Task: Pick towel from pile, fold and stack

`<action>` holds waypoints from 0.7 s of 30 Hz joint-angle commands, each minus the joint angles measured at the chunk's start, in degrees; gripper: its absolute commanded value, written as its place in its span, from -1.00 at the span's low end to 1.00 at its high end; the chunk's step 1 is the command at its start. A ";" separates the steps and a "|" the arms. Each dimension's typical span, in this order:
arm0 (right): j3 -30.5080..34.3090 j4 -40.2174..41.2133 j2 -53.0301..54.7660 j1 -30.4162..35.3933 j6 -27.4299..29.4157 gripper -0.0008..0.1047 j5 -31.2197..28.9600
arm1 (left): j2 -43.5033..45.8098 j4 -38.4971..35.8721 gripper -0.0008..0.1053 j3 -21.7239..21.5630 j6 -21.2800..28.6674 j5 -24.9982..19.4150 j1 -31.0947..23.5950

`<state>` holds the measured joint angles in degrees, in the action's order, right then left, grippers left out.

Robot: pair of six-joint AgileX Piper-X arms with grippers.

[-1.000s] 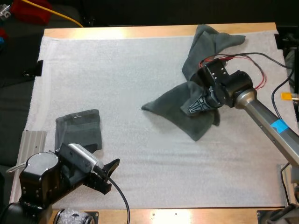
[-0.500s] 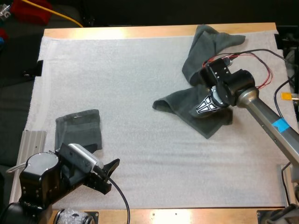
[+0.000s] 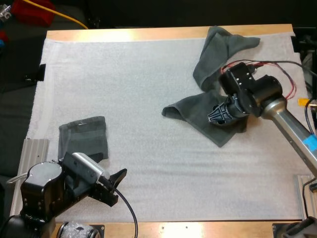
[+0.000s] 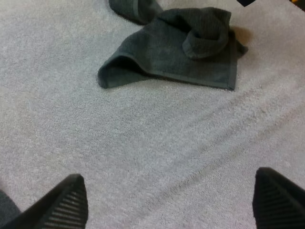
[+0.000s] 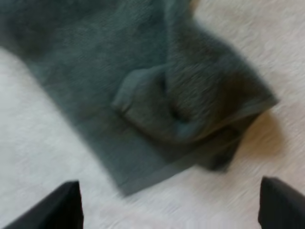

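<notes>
A crumpled dark grey-green towel (image 3: 195, 110) lies on the mat's right half, one corner pointing left. My right gripper (image 3: 218, 115) hangs just over its right part, open, its fingers apart and clear of the cloth (image 5: 157, 95). A second crumpled towel (image 3: 218, 49) lies behind it toward the far edge, touching it. A folded towel (image 3: 84, 139) rests at the near left. My left gripper (image 3: 115, 187) stands open near the front edge, beside the folded towel, with bare mat between its fingers (image 4: 62, 205) and the crumpled towel (image 4: 176, 52) farther off.
The white mat (image 3: 138, 89) covers the wooden table (image 3: 148, 33). A metal rail (image 3: 32, 148) lies at the mat's left edge. Open mat stretches across the middle and the far left.
My right gripper dragged the crumpled towel a little to the right, then opened and let it go. It has drawn back to the right. The left arm has not moved.
</notes>
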<state>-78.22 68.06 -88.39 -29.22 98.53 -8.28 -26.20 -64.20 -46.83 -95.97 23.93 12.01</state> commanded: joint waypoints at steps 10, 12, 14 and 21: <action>3.82 -0.38 0.53 0.31 -9.97 0.36 7.11 | -0.03 0.21 0.33 -0.39 -0.56 0.30 0.31; 6.34 -2.64 0.53 0.31 -11.21 0.36 7.93 | -0.03 0.21 0.33 -0.39 -0.56 0.30 0.31; 8.29 -4.54 0.53 0.31 -12.91 0.36 8.88 | -0.03 0.21 0.33 -0.39 -0.56 0.30 0.31; 15.58 -12.70 0.53 0.31 -20.99 0.36 10.73 | -0.03 0.21 0.33 -0.39 -0.56 0.30 0.31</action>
<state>-62.77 56.35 -88.20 -29.22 78.37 1.94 -26.20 -64.20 -46.83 -95.97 23.93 12.01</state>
